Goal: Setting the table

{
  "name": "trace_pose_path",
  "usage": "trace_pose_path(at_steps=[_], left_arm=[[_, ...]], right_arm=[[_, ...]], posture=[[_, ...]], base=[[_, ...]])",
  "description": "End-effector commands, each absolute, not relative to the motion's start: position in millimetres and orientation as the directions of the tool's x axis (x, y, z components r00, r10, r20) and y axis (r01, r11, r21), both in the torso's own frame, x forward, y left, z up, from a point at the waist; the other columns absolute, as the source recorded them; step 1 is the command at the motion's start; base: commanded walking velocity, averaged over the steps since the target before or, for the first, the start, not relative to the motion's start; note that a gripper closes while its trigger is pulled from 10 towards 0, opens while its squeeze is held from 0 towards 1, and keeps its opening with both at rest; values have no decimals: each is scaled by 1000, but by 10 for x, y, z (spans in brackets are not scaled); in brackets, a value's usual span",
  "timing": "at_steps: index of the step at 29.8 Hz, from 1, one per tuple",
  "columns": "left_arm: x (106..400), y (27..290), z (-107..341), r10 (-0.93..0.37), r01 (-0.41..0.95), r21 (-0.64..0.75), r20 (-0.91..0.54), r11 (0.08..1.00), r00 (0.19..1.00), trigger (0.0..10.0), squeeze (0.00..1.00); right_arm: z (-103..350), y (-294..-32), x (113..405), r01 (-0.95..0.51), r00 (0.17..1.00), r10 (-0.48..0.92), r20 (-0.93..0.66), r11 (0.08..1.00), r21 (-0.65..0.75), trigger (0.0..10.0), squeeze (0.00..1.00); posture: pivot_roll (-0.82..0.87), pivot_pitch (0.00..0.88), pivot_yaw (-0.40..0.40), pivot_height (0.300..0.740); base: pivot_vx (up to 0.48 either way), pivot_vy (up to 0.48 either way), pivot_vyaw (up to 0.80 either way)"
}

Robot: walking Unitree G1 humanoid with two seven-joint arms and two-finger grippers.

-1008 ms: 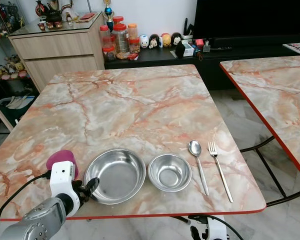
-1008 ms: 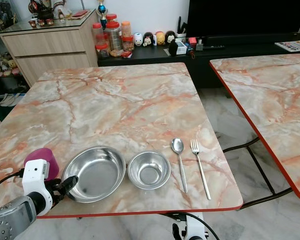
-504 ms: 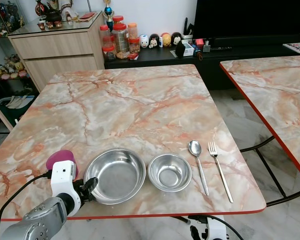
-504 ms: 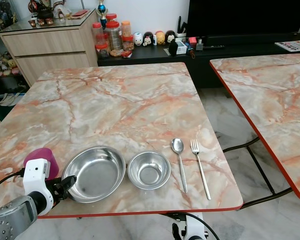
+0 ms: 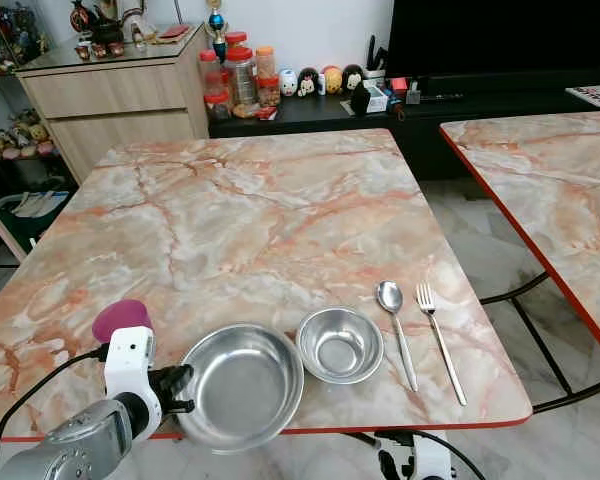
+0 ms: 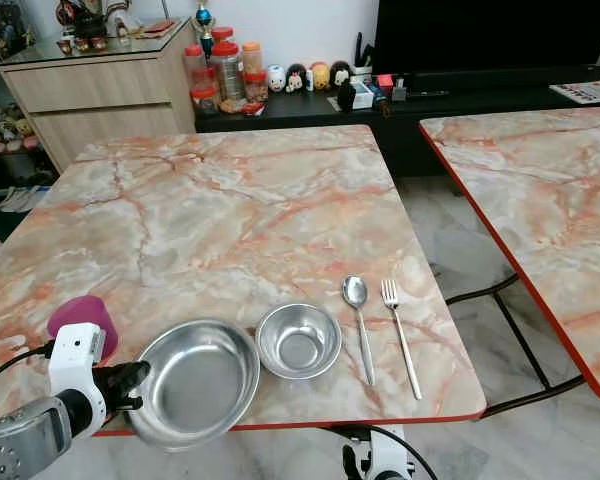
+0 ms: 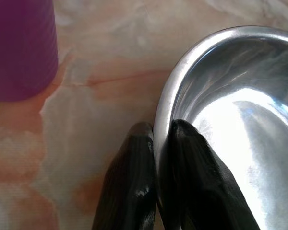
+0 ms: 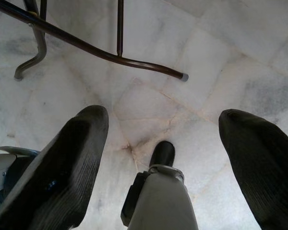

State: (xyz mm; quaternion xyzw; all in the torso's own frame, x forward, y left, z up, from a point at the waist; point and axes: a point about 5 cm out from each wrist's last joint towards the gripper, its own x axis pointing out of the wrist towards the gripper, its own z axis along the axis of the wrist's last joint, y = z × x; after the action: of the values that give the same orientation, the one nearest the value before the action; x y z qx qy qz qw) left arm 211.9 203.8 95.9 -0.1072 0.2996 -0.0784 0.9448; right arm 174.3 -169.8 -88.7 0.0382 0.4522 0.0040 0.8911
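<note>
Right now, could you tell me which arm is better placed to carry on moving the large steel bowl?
Left. The left gripper is already shut on the large bowl, its jaws pinching the rim beside the purple cup. The right gripper hangs open, over the floor.

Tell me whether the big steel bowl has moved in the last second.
Yes. The big bowl, pinched at its rim by the left gripper, has slid toward the table's near edge and now overhangs it, beside the small bowl.
</note>
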Motion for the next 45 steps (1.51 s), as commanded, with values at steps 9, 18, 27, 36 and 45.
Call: trace_pose_path(at_steps=[9, 18, 27, 36, 45], left_arm=[[2142, 2156, 1059, -143, 21, -243, -496, 970, 856, 0, 0], [2210, 2194, 1206, -146, -6, -443, -309, 897, 940, 0, 0], [2309, 2136, 1514, -127, 69, -523, -76, 850, 989, 10000, 0], [2480, 1942, 1890, -126, 199, -543, 169, 816, 978, 10000, 0], [2840, 1862, 2047, 69, 68, -469, 269, 880, 961, 10000, 0]], right_arm=[[-858, -1648, 1816, 13, 601, 55, -797, 997, 78, 10000, 0], [-847, -1655, 1840, 8, 605, 56, -795, 997, 76, 10000, 0], [-838, -1687, 1856, 4, 605, 52, -794, 998, 68, 10000, 0], [-830, -1722, 1865, 3, 607, 47, -794, 998, 61, 10000, 0], [-807, -1736, 1909, 4, 617, 41, -786, 998, 55, 10000, 0]], posture=[[241, 0, 41, 740], [242, 0, 32, 740], [247, 0, 18, 740], [239, 0, 0, 740], [202, 0, -1, 740]], base=[[0, 0, 0], [0, 0, 0], [0, 0, 0], [0, 0, 0], [0, 0, 0]])
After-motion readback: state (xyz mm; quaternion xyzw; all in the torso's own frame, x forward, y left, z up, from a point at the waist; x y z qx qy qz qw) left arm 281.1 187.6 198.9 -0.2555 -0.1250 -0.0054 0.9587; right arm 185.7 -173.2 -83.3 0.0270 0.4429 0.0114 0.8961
